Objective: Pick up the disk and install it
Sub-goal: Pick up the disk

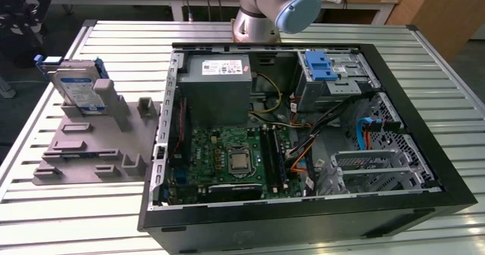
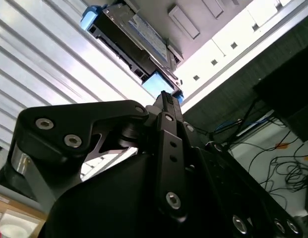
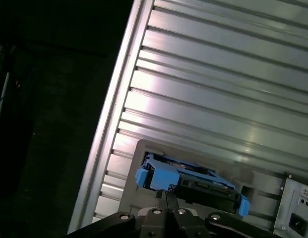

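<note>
The disk [image 1: 79, 90], a silver drive with a white-and-blue label and blue rails, stands on edge in a grey holder [image 1: 91, 147] on the table at the exterior view's left. Both wrist views look down on the disk [image 2: 134, 37] [image 3: 193, 183] past the black gripper. My gripper [image 3: 163, 194] [image 2: 166, 96] hangs above the disk, apart from it. Its two fingertips are pressed together with nothing between them. The fingertips line up near one blue end of the drive.
An open computer case [image 1: 447, 170] lies on the slatted metal table [image 1: 121, 45], to the right of the holder. Inside are a grey power-supply box [image 1: 216, 90], a blue latch piece [image 1: 322, 67] and a metal drive cage [image 1: 379, 170]. The table's edge [image 3: 111, 124] runs close beside the holder.
</note>
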{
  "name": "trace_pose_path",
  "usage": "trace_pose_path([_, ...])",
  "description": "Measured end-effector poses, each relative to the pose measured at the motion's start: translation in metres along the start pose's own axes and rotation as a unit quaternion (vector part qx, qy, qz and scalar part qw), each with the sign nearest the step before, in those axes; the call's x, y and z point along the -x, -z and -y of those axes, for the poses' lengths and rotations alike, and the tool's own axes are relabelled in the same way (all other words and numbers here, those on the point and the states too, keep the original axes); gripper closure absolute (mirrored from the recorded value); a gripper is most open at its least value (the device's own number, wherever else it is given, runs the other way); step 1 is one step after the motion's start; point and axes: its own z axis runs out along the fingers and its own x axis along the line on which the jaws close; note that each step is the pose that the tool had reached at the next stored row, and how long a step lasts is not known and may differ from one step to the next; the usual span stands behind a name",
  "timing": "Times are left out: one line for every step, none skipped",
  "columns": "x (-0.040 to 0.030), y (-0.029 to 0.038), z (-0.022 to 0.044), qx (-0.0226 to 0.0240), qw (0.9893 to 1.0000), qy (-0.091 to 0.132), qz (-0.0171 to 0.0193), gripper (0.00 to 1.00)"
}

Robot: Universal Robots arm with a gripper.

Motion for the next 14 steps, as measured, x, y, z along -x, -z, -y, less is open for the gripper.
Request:
trace_pose_path([0.0,0.0,0.0,-0.0001,1.0,0.009,-0.0003,0.89])
trace_pose_path([0.0,0.0,0.0,-0.0001,0.9998,0.018,-0.0007,0.89])
trace_pose_path([0.0,0.0,0.0,-0.0002,0.9996,0.027,-0.0011,0.89])
trace_pose_path([0.0,0.0,0.0,-0.0003,0.9993,0.037,-0.0014,0.89])
trace_pose_path([0.0,0.0,0.0,-0.0003,0.999,0.046,-0.0018,0.89])
trace_pose_path([0.0,0.0,0.0,-0.0004,0.9985,0.055,-0.0022,0.89])
trace_pose_path([0.0,0.0,0.0,-0.0005,0.9979,0.064,-0.0025,0.89])
trace_pose_path([0.0,0.0,0.0,-0.0005,0.9973,0.073,-0.0028,0.89])
trace_pose_path([0.0,0.0,0.0,-0.0006,0.9967,0.081,-0.0032,0.89])
trace_pose_path([0.0,0.0,0.0,-0.0007,0.996,0.089,-0.0035,0.89])
trace_pose_path([0.0,0.0,0.0,-0.0007,0.9953,0.097,-0.0038,0.89])
trace_pose_path([0.0,0.0,0.0,-0.0008,0.9944,0.106,-0.0041,0.89])
trace_pose_path([0.0,0.0,0.0,-0.0008,0.9935,0.114,-0.0044,0.89])
trace_pose_path([0.0,0.0,0.0,-0.0009,0.9926,0.122,-0.0047,0.89])
